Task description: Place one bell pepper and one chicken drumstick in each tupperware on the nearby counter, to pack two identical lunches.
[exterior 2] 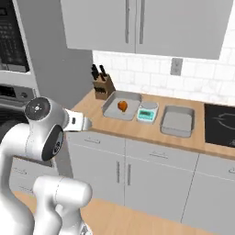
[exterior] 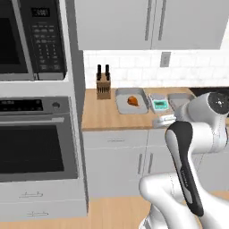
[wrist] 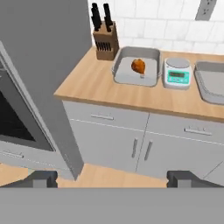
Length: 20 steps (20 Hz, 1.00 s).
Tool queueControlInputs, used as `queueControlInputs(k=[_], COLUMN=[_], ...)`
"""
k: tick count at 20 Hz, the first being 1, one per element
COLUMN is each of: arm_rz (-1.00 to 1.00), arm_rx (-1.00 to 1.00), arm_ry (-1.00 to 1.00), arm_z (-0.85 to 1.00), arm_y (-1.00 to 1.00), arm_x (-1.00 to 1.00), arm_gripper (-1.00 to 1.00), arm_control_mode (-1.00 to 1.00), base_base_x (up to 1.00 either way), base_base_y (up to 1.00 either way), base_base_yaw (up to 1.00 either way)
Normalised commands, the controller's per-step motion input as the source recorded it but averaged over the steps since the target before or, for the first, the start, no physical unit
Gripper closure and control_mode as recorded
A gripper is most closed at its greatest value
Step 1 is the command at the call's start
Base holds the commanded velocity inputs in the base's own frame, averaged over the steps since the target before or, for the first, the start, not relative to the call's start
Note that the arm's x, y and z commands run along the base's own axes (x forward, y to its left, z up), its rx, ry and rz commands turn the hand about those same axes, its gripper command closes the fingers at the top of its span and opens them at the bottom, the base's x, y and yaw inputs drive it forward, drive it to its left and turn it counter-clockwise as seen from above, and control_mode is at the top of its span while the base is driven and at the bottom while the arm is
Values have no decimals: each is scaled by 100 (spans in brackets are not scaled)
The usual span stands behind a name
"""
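One orange-brown chicken drumstick [exterior: 132,101] [exterior 2: 122,106] [wrist: 138,66] lies inside the left grey tupperware [exterior: 121,108] [exterior 2: 109,110] [wrist: 126,78] on the wooden counter [exterior: 100,116] [exterior 2: 92,108] [wrist: 89,85]. The right tupperware [exterior: 180,100] [exterior 2: 176,123] [wrist: 211,86] holds nothing that I can see. My gripper [exterior: 163,120] [exterior 2: 85,123] [wrist: 114,179] hangs in front of the counter's edge, back from the tubs, open and holding nothing. The bell peppers are out of view.
A white scale [exterior: 159,103] [exterior 2: 148,112] [wrist: 177,74] with a teal display stands between the tubs. A knife block [exterior: 103,87] [exterior 2: 103,87] [wrist: 105,41] is at the counter's left end, beside a tall oven column [exterior: 36,147]. The black cooktop [exterior 2: 220,119] is to the right.
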Motion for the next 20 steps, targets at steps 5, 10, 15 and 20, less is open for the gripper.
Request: queueControlInputs(k=[5,10,15,20], arm_rz=[0,0,0,0], arm_rx=[0,0,0,0], arm_ry=[0,0,0,0], arm_z=[0,0,0,0], arm_y=[0,0,0,0], arm_x=[0,0,0,0], arm_gripper=[-100,-100,-100,-100], arm_control_mode=[100,100,100,100], base_base_x=[-53,-30,-6,36], base_base_y=[11,69,100,100], base_base_yaw=[87,85,53,18])
